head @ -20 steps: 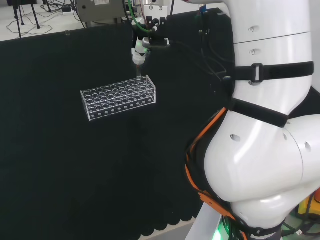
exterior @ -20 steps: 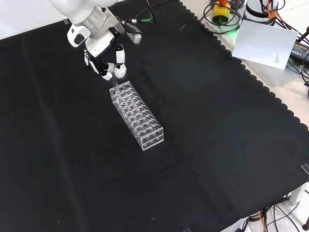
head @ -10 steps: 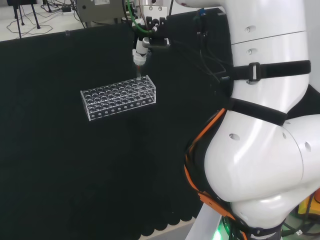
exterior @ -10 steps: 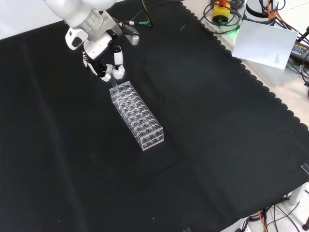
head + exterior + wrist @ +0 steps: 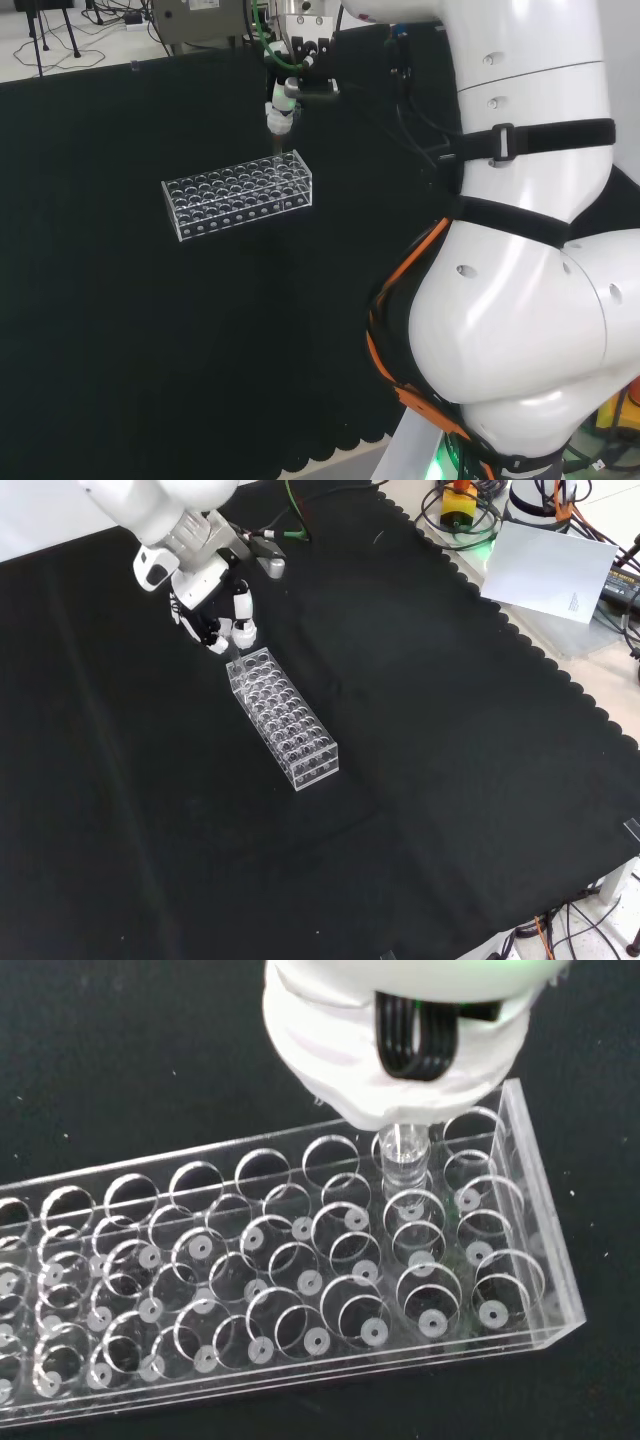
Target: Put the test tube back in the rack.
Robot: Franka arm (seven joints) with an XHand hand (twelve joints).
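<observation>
Wrist view: clear glass test tube point(image 5: 404, 1165), upright, pinched in the curled fingers of the robot hand point(image 5: 395, 1050), its lower end at a hole near one end of the clear, many-holed rack point(image 5: 300, 1260) on the black-clothed desk point(image 5: 450, 730).

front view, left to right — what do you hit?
Black and white robot hand at the rack's far end → clear plastic test tube rack → white sheet of paper off the black cloth at far right.
</observation>
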